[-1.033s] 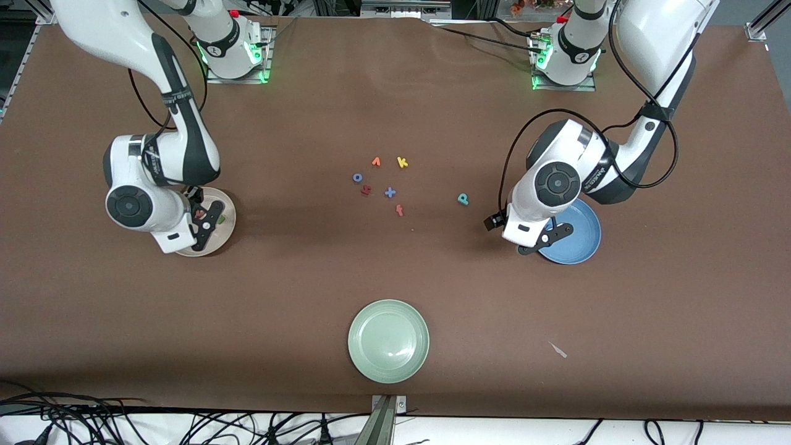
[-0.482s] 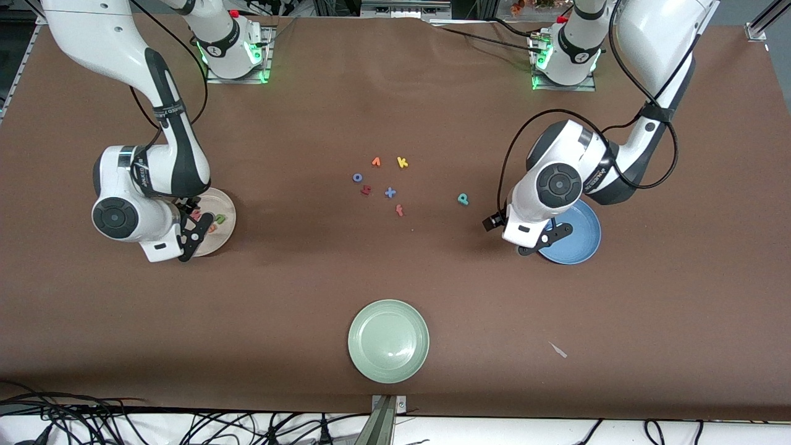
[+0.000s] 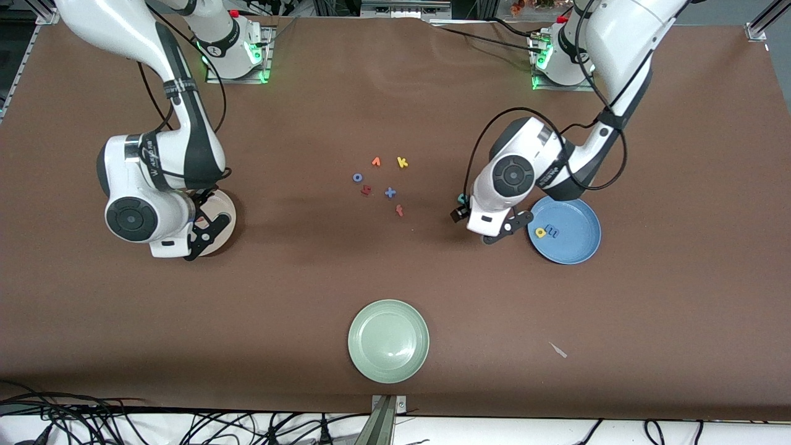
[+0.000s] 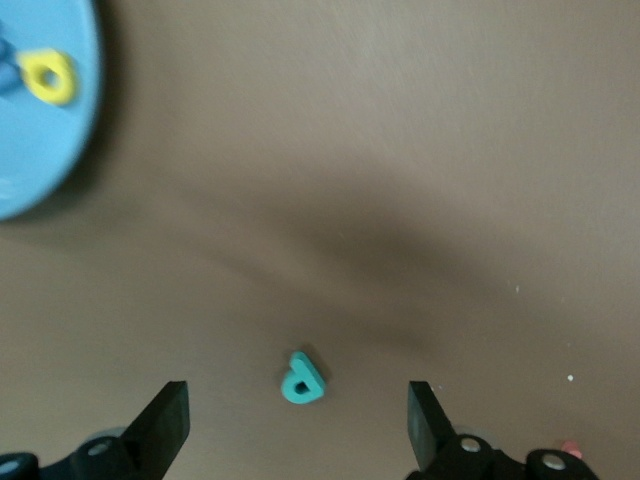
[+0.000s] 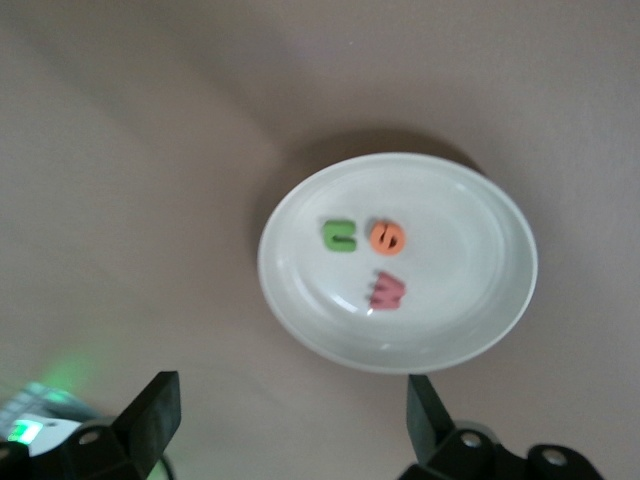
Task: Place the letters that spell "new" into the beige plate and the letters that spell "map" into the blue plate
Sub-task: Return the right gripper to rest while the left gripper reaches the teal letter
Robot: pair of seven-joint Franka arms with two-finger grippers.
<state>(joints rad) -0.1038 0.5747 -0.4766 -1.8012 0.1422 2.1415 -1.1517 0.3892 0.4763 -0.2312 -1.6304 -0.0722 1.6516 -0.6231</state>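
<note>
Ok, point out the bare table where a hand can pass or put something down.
Bare table borders the pale green plate on every side, and lies between the beige plate and the loose letters. Crowding: the open left gripper hangs over the teal p beside the blue plate; the open right gripper hangs over the beige plate.

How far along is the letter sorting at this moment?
Done: green n, orange e and pinkish-red w lie in the beige plate; yellow a and light blue m in the blue plate. In hand: open left gripper over the teal p. Left: that p and the loose letters mid-table. Right gripper, open, is over the beige plate.
</note>
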